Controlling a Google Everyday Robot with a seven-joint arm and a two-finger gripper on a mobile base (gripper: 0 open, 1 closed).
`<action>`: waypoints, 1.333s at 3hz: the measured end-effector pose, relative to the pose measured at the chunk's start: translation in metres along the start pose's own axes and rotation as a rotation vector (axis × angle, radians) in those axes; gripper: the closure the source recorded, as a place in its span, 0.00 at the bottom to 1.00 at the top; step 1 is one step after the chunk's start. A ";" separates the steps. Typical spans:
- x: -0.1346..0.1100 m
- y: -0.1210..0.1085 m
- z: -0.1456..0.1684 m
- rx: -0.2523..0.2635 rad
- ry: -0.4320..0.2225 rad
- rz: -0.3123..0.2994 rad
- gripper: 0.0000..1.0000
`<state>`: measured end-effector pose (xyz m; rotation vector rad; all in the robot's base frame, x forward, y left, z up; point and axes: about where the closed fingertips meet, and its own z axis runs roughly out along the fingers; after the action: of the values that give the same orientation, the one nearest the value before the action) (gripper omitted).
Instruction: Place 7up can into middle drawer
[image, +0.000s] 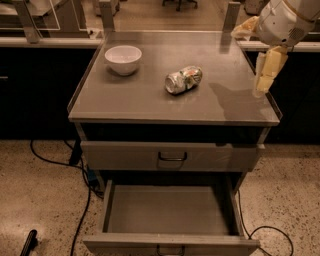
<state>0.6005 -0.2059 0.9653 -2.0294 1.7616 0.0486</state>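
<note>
The 7up can (183, 80) lies on its side near the middle of the worktop (145, 106), its long axis slanting from near-left to far-right. The gripper (264, 71) hangs at the right edge, so the can is off to its left and well apart from it. The gripper is open, and nothing shows in its grasp. Below, the middle drawer (170, 212) stands pulled open under the shut upper drawer (125, 156). A white bowl (123, 58) sits by the far left corner.
</note>
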 end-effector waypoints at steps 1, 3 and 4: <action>0.006 0.003 -0.003 0.036 -0.006 0.040 0.00; -0.002 -0.027 0.022 0.015 -0.044 -0.032 0.00; -0.011 -0.043 0.036 0.003 -0.071 -0.079 0.00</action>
<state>0.6486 -0.1792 0.9492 -2.0666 1.6365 0.0925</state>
